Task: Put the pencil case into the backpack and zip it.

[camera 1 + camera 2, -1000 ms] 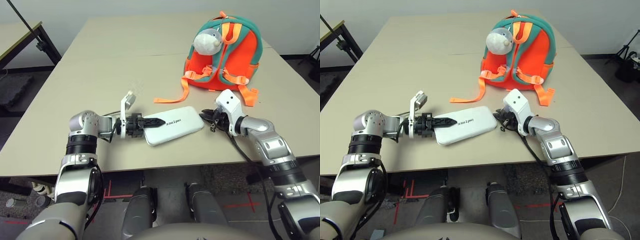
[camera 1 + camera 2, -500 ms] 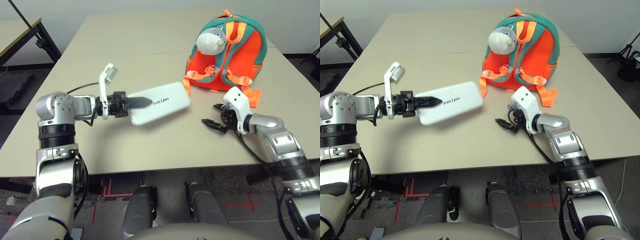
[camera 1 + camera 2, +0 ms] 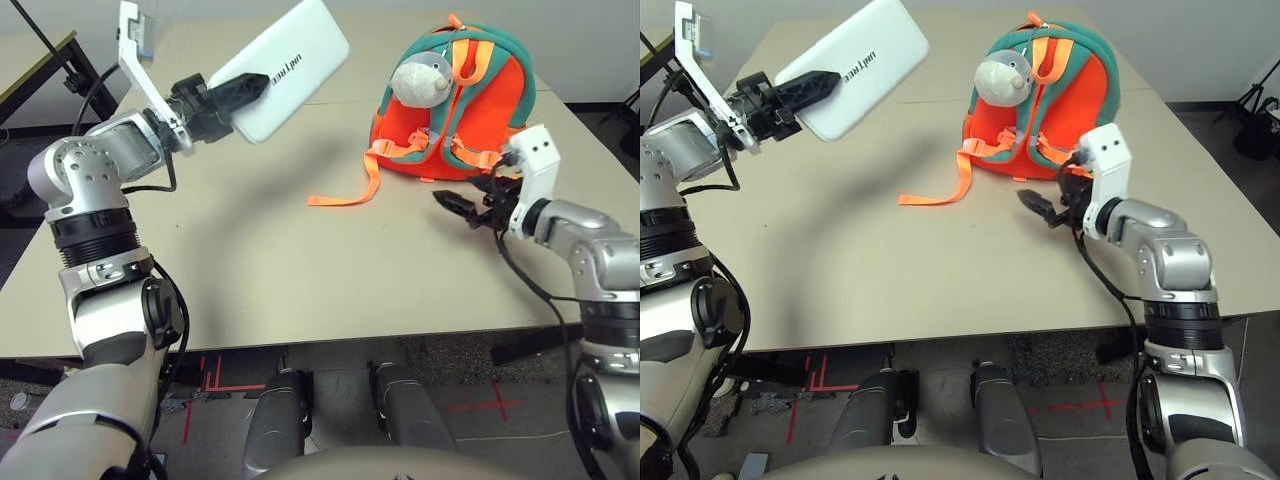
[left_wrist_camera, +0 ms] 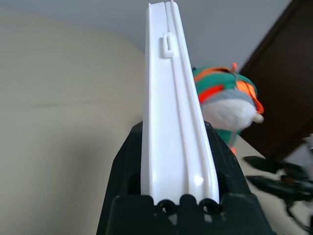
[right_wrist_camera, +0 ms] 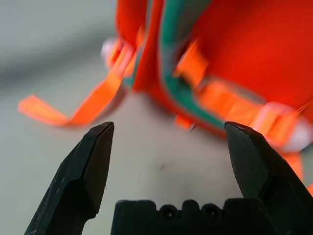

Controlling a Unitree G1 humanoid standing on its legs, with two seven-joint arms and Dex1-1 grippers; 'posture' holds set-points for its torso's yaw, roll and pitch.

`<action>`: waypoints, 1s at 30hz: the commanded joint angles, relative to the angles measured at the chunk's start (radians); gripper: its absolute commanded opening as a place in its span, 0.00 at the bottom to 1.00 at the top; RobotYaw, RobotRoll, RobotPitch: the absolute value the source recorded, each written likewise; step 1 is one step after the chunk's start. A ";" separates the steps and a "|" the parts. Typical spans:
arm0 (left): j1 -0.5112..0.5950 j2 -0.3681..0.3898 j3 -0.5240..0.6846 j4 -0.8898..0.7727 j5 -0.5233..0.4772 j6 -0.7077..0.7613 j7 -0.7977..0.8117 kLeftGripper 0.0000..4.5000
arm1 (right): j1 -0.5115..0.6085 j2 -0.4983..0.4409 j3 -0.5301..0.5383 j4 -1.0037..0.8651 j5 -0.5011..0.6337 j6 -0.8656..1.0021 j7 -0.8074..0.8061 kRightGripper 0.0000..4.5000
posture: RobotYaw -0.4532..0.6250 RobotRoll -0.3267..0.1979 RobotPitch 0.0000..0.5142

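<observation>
We're in the carry step: the pencil case [image 3: 283,66] is off the table [image 3: 250,250], held up in the air at far left, well apart from the backpack [image 3: 470,100].

Left gripper [image 3: 238,92] is clamped on one short end of the case. In the left wrist view the two black fingers [image 4: 128,169] pinch the flat faces of the case, with its thin edge and zip pull facing the camera. The case tilts up and away from the grip, lettering side showing.

Right gripper [image 3: 462,206] hangs just above the table on the near right side of the backpack, jaws wide apart and empty. It points at the lower strap area, near the bag but not touching it as far as we can tell.

The backpack stands on the far right of the table, strap side toward us, plush charm [image 3: 420,78] hanging near the top, one orange strap [image 3: 345,195] trailing left on the table. From here we can't tell whether the main zip is open; no opening shows on this side.

Next move, our read: right gripper needs to get hold of the bag and steady it, or open the top. Then the left swings the case across to the right and lines up its narrow end with the opening. The end grip leaves a long overhang, so the case could pivot in the fingers.
</observation>
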 commanded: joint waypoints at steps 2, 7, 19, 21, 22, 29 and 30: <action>-0.021 -0.011 -0.028 0.019 0.030 -0.088 0.011 0.27 | -0.050 0.041 -0.029 0.000 0.009 0.009 -0.098 1.00 | 0.26 0.62 0.24; -0.017 -0.022 -0.050 0.024 0.048 -0.134 0.029 0.27 | -0.078 0.079 -0.033 0.048 0.003 -0.020 -0.164 1.00 | 0.26 0.62 0.25; 0.016 -0.040 -0.065 -0.010 0.047 -0.151 0.052 0.27 | -0.136 0.119 -0.028 0.135 0.000 -0.079 -0.231 1.00 | 0.27 0.62 0.27; 0.017 -0.043 -0.068 -0.008 0.048 -0.156 0.051 0.27 | -0.147 0.124 -0.023 0.154 -0.001 -0.092 -0.238 1.00 | 0.27 0.62 0.27; 0.018 -0.044 -0.069 -0.010 0.048 -0.156 0.052 0.27 | -0.150 0.126 -0.022 0.160 0.000 -0.095 -0.240 1.00 | 0.27 0.62 0.27; 0.035 -0.062 -0.073 -0.035 0.042 -0.147 0.061 0.27 | -0.172 0.158 -0.014 0.158 0.032 -0.065 -0.239 1.00 | 0.27 0.62 0.30; 0.039 -0.064 -0.074 -0.038 0.042 -0.147 0.061 0.27 | -0.173 0.159 -0.013 0.155 0.038 -0.059 -0.235 1.00 | 0.27 0.62 0.31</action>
